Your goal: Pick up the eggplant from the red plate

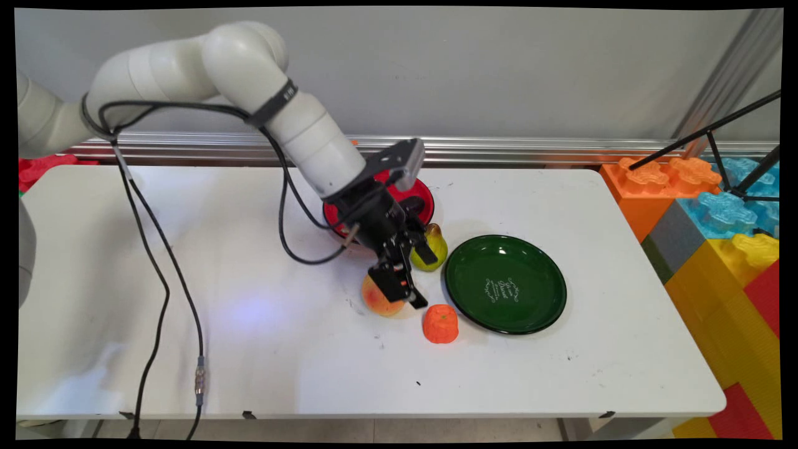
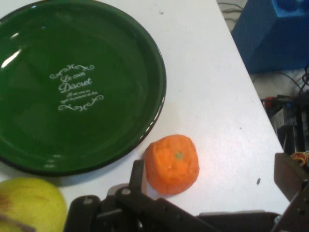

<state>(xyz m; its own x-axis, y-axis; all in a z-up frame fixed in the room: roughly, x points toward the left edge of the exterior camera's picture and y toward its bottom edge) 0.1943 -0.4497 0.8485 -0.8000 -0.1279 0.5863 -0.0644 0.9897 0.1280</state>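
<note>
Hovering low over the white table (image 1: 187,280) with the gripper (image 1: 424,280) spread wide open, nothing between the fingers (image 2: 137,169).

Closest thing: a squat orange toy fruit (image 1: 440,323), sitting on the table just ahead of the fingertips and a bit toward the left finger in the hand view (image 2: 172,164). Not touching it as far as can be told. Chunky and roundish, so no real long axis to speak of; green stem dimple facing up at the hand camera.

Further ahead and off to the left of the hand, a big dark green plate (image 1: 530,262), lettering in the middle, nothing on it (image 2: 120,58). Orange fruit just beside its rim, apart from it.

Tucked right by the left finger: a yellow-green pear (image 1: 438,240), narrow end toward the red bowl (image 1: 424,196) back under the wrist. On the other finger's side, partly hidden behind it, a peachy orange-yellow fruit (image 1: 377,299).
</note>
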